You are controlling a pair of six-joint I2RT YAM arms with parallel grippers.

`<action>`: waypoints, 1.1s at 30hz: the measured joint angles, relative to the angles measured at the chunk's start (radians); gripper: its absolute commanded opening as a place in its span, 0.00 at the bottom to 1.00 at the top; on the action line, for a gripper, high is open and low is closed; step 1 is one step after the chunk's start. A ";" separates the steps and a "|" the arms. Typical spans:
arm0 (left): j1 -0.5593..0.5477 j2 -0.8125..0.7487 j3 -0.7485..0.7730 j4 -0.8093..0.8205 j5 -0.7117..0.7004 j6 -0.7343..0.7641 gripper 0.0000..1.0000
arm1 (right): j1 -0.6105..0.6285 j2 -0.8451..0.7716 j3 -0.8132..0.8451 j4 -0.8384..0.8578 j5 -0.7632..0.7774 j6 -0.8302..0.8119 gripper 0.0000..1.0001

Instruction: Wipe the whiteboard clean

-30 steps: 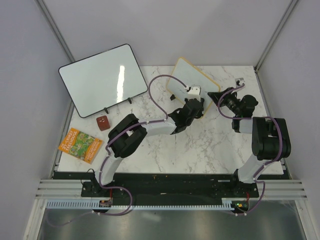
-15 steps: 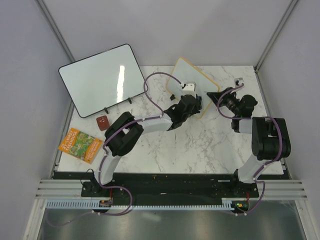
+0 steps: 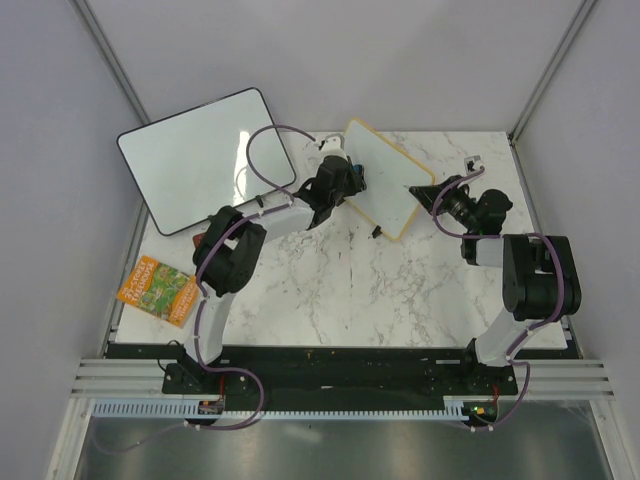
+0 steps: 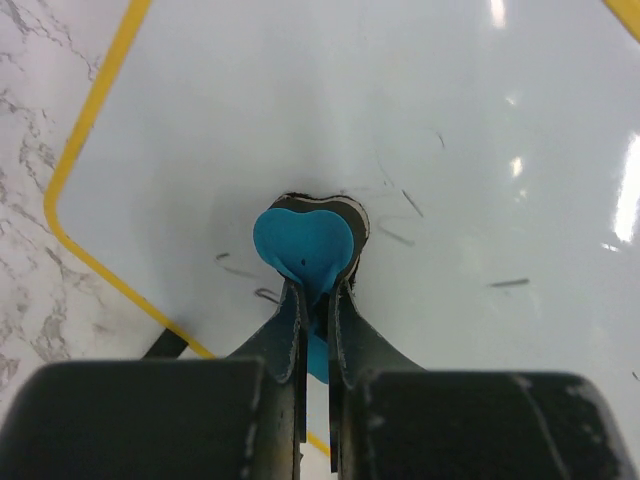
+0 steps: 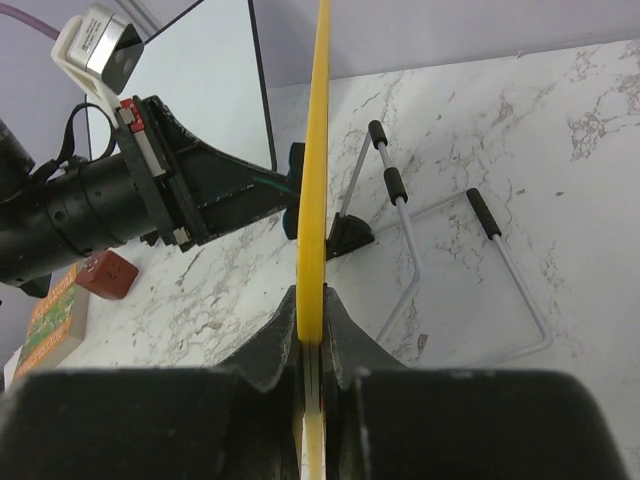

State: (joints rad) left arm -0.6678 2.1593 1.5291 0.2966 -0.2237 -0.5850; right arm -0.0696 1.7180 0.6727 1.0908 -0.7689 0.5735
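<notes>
Erasure in progress: residue left

We judge the whiteboard mostly wiped; faint dark strokes show on its face. Right pincer clamps the board's yellow rim, propping it tilted over the surface. Left pincer, narrow, grips a blue eraser pressed against that face.

From overhead, the left arm hides nearly all of the red block. The whiteboard runs off the left wrist view's top and right edges, its faint marks too thin to read. The right wrist sees only its yellow rim edge-on; the booklet is cut off at left.
</notes>
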 measured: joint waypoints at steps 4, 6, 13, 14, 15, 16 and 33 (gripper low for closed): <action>0.014 0.019 0.048 -0.034 -0.008 -0.002 0.02 | 0.001 0.000 0.000 -0.003 0.002 0.002 0.00; 0.015 0.024 0.059 -0.045 -0.019 -0.003 0.02 | 0.000 0.000 0.000 -0.005 0.006 0.005 0.00; 0.047 0.029 0.064 -0.096 -0.056 -0.076 0.02 | 0.001 0.000 0.000 -0.008 0.000 0.005 0.00; 0.059 0.034 0.064 -0.103 -0.056 -0.087 0.02 | 0.001 0.000 0.000 -0.008 -0.002 0.005 0.00; 0.070 0.038 0.065 -0.109 -0.055 -0.096 0.02 | 0.002 0.000 0.000 -0.008 -0.003 0.005 0.00; 0.081 0.044 0.065 -0.113 -0.055 -0.104 0.02 | 0.002 0.000 0.000 -0.008 -0.003 0.005 0.00; 0.061 0.100 0.119 -0.101 0.017 -0.098 0.02 | -0.011 0.000 0.000 -0.011 0.025 0.017 0.00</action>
State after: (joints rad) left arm -0.6064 2.2597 1.6485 0.1951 -0.2066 -0.6830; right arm -0.0807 1.7176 0.6727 1.0794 -0.7437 0.5907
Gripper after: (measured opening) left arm 0.063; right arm 0.106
